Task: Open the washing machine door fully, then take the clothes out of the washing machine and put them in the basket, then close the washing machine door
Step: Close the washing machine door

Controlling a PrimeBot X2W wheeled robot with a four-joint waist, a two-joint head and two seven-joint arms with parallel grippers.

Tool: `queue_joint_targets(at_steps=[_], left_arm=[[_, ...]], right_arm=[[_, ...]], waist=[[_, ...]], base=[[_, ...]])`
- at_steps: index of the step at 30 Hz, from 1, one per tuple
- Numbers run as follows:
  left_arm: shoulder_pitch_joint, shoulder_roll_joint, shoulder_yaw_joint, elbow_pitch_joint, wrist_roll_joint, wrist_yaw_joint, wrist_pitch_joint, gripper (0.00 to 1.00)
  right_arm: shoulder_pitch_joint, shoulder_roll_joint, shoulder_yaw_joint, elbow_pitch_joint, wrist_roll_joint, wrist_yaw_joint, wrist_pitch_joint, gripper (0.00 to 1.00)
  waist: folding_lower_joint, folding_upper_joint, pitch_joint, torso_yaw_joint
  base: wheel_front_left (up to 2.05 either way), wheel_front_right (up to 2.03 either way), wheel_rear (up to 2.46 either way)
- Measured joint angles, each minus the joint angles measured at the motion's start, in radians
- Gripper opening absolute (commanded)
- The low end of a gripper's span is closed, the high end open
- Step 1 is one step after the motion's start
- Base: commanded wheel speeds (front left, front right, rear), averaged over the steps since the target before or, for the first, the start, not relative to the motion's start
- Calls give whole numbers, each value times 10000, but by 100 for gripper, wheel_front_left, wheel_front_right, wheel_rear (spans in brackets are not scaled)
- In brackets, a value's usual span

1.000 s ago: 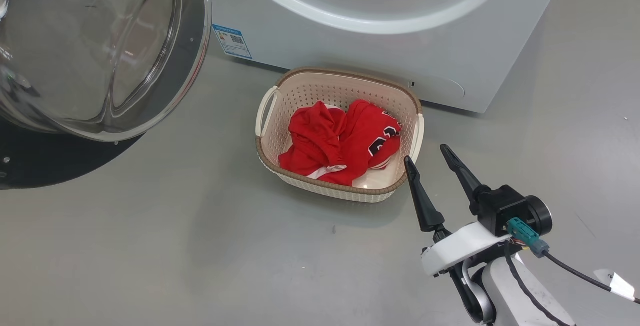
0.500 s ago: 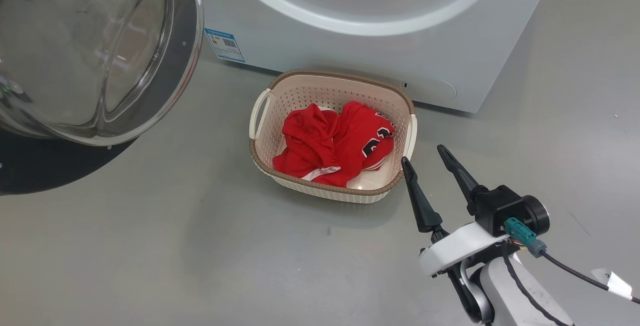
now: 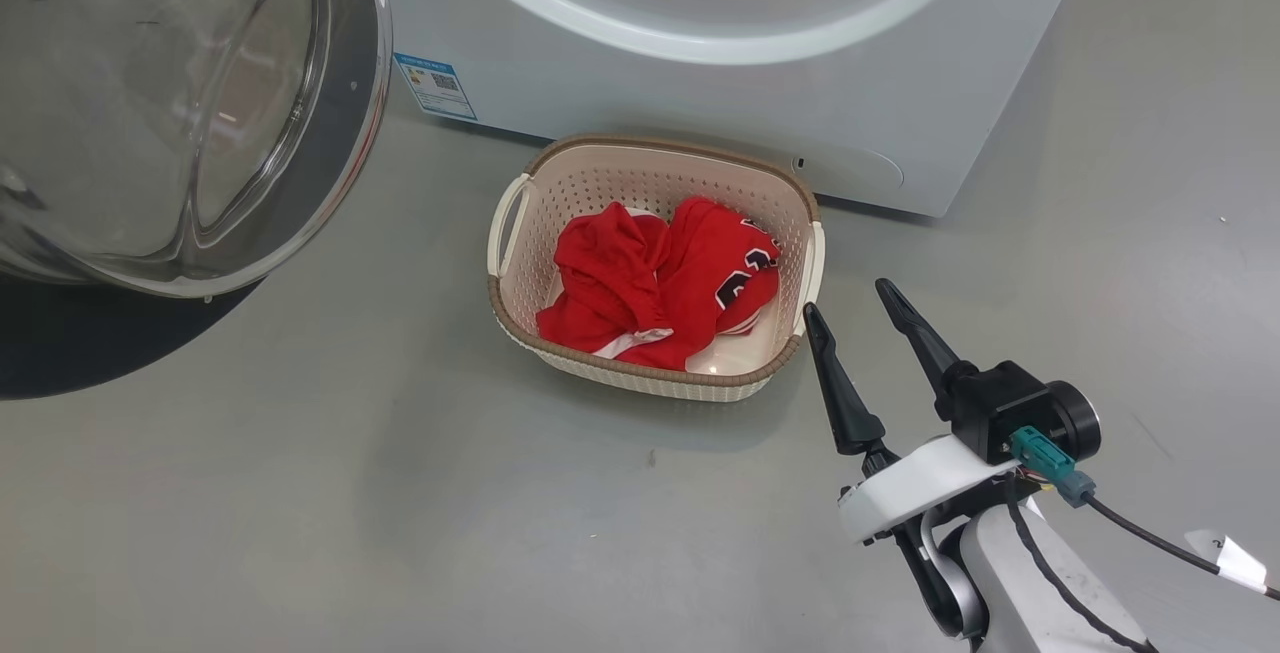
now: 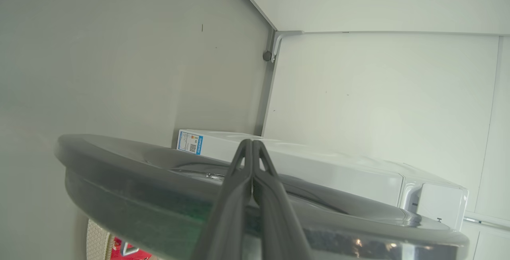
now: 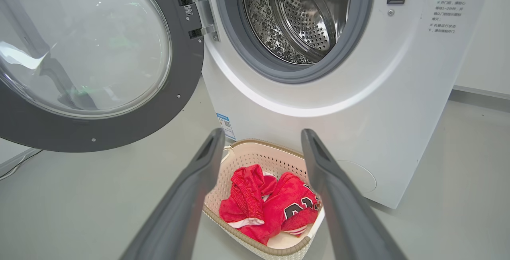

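The head camera has shifted, sliding the basket [image 3: 640, 380] and washing machine [image 3: 640, 83] slightly leftward in view.

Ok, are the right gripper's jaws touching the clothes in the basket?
Apart. Head view: the right gripper, jaws open, sits outside the basket; bare basket wall lies between it and the clothes.
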Motion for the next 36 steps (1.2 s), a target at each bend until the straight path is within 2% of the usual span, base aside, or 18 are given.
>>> queue_joint_targets(at_steps=[12,23,36], left_arm=[[-152,132,-86,263,10,0,579,0],[-197,13,-671,376,92,-19,1505,0],[-151,-380,-861,451,-19,-575,2882,0]], right_arm=[[-29,12,-42,19,-2,0,0,100],[-43,35,-186,169,2,0,-2,100],[-36,102,-219,272,63,0,-2,100]], waist=[[0,0,53,-18],[0,0,-116,17],[0,0,-577,149]], base=[[0,0,0],[0,0,0],[0,0,0]])
